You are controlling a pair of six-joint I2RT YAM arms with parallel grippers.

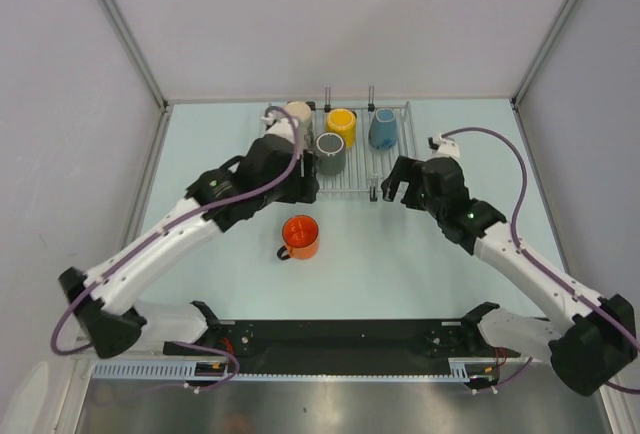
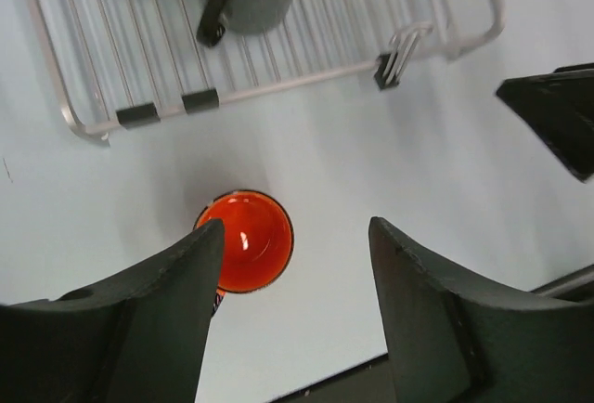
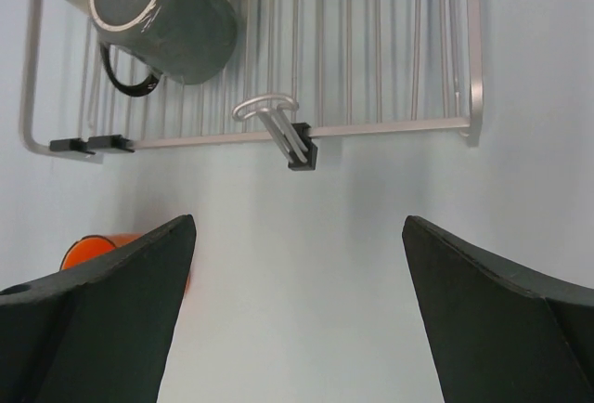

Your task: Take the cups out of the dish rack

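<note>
Orange mug (image 1: 300, 236): 1, upright on table (image 1: 400, 254) before dish rack (image 1: 395, 169). Cream mug (image 1: 296, 113), dark grey mug (image 1: 330, 152), yellow mug (image 1: 341, 125), light blue mug (image 1: 382, 128): 4, on rack. Left gripper (image 2: 297, 236) and right gripper (image 3: 297, 236): jaws spread, empty; the left hangs well above the orange mug, clear of it.
</note>
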